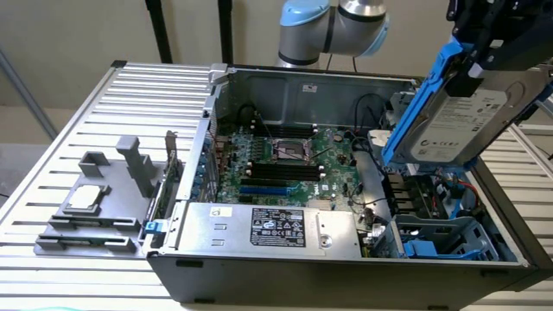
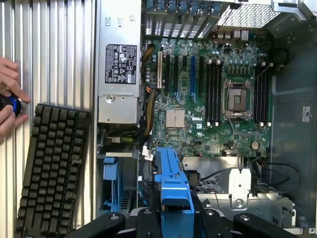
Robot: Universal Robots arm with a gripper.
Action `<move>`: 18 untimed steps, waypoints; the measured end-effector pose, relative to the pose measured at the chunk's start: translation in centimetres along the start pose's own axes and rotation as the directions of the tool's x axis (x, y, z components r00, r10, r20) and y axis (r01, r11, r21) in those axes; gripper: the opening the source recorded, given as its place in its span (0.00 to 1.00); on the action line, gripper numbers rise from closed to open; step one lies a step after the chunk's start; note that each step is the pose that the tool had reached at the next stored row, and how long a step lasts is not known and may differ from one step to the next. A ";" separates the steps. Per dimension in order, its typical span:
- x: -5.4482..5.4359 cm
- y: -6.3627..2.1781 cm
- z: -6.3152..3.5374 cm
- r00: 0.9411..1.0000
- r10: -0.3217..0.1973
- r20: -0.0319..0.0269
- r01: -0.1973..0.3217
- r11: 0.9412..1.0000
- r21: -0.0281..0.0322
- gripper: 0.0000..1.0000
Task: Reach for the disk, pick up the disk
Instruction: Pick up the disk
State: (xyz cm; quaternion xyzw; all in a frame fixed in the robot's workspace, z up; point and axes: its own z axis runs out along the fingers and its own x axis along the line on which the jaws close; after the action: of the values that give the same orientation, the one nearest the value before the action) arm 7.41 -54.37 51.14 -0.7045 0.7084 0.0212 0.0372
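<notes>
My jaws are part-way closed, clamped on the disk (image 1: 462, 120) by its blue rails (image 2: 173, 181). I hold it tilted, label outward, lifted clear above the right side of the open computer case (image 1: 285, 275), over the drive bay (image 1: 445, 240). As I judge it, the reach is done and the pick-up is in hand; what matters now is a firm, steady grip. The motherboard (image 2: 213, 94) lies well below.
</notes>
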 end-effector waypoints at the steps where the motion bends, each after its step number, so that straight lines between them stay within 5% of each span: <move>1: 0.2 -0.34 -0.12 1.000 0.000 0.000 0.000 1.000 0.000 0.33; 14: 4.7 -1.81 -0.56 1.000 0.000 0.000 0.000 1.000 0.000 0.33; 18: 5.0 -1.90 -0.20 1.000 -0.001 0.000 0.001 1.000 0.010 0.33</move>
State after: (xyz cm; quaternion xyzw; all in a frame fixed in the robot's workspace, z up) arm 9.28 -59.43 50.96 -0.7046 0.7082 0.0177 0.0407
